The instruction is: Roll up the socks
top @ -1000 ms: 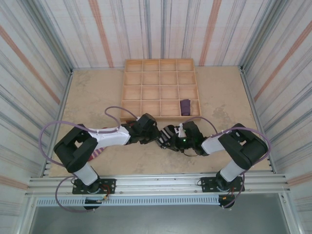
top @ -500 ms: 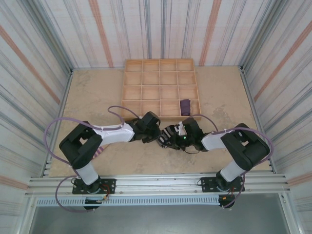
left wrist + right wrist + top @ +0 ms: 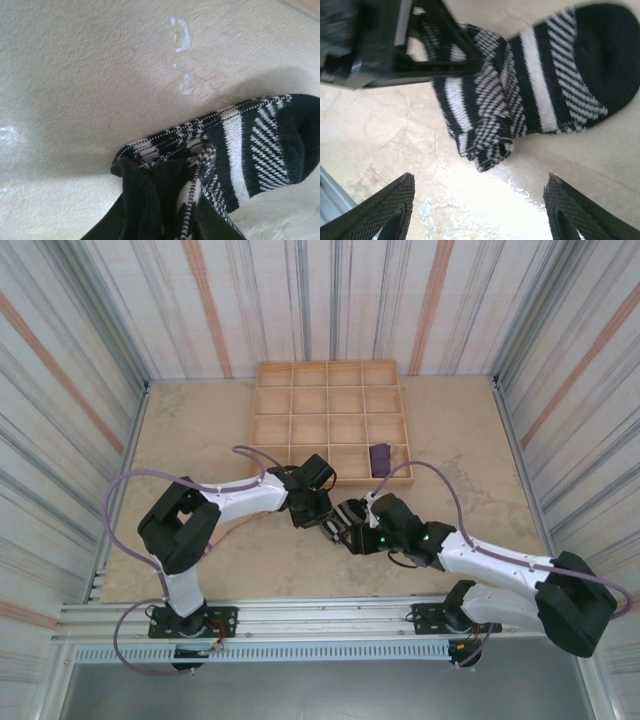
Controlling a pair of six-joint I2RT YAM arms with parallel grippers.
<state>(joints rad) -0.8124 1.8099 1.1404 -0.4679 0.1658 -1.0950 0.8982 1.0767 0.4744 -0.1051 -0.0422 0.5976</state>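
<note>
The black-and-white striped sock [image 3: 337,521] lies partly folded on the table between the two grippers. My left gripper [image 3: 165,217] is shut on the sock's bunched cuff end [image 3: 170,185], and the toe end [image 3: 280,140] rests on the table to the right. My right gripper [image 3: 482,212] stands open just short of the sock [image 3: 520,95], with bare table between its fingers [image 3: 395,207]. The left gripper [image 3: 395,45] shows at the upper left of the right wrist view, holding the sock's edge. A purple sock [image 3: 380,457] sits in a cell of the wooden tray.
The wooden compartment tray [image 3: 330,420] stands behind the grippers, its front rim close to the left wrist. Striped walls enclose the table on three sides. Purple cables loop off both arms. Open tabletop lies to the left and right of the tray.
My right gripper has opened and let go of the striped sock, its arm stretching out low to the right. My left gripper closed on the sock's cuff end and stayed in place.
</note>
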